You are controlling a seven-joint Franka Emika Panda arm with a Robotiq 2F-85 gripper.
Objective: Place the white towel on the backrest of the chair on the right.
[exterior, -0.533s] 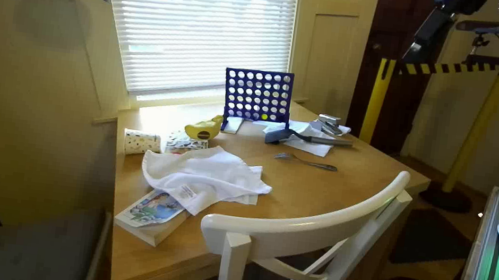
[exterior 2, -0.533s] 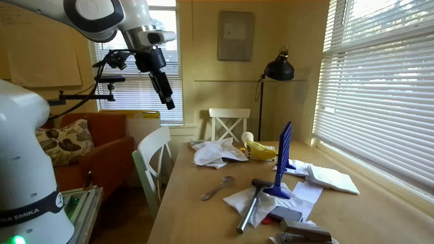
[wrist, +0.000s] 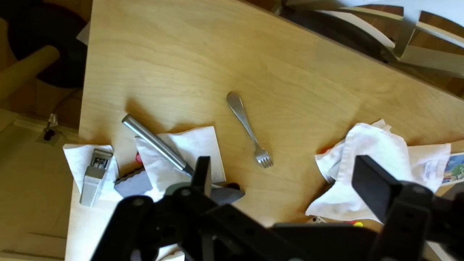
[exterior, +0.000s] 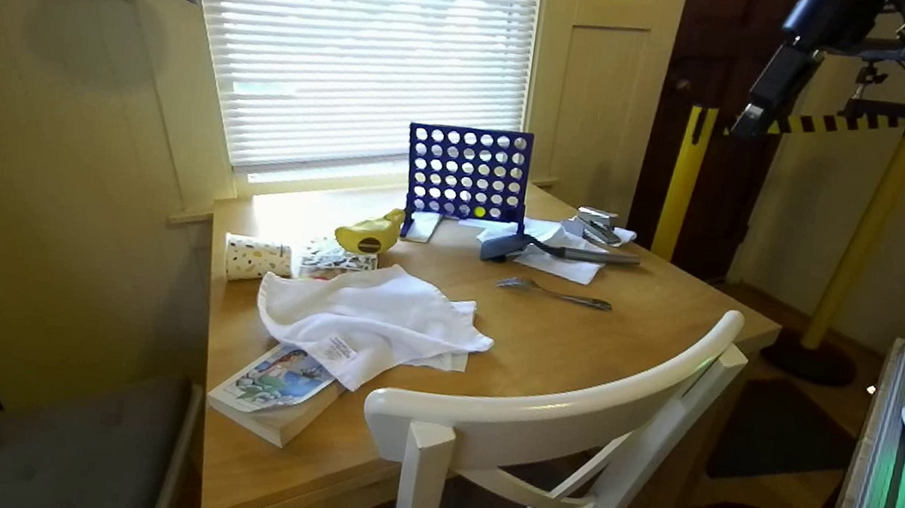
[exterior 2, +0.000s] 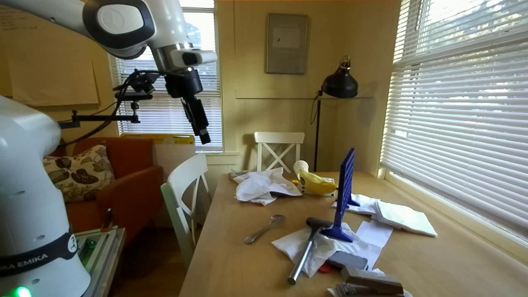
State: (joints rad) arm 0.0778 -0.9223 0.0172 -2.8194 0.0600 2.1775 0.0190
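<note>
Both jaws of the black, angular gripper [wrist: 285, 177] are standing apart, presumably for pinching the crumpled white cloth towel [exterior: 375, 318] lying centre-left in an exterior view, near the white, curved-backed wooden chair [exterior: 543, 427].

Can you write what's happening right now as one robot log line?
gripper: open, holding nothing | white towel: crumpled on table, partly over book | chair backrest: no towel yet
</note>
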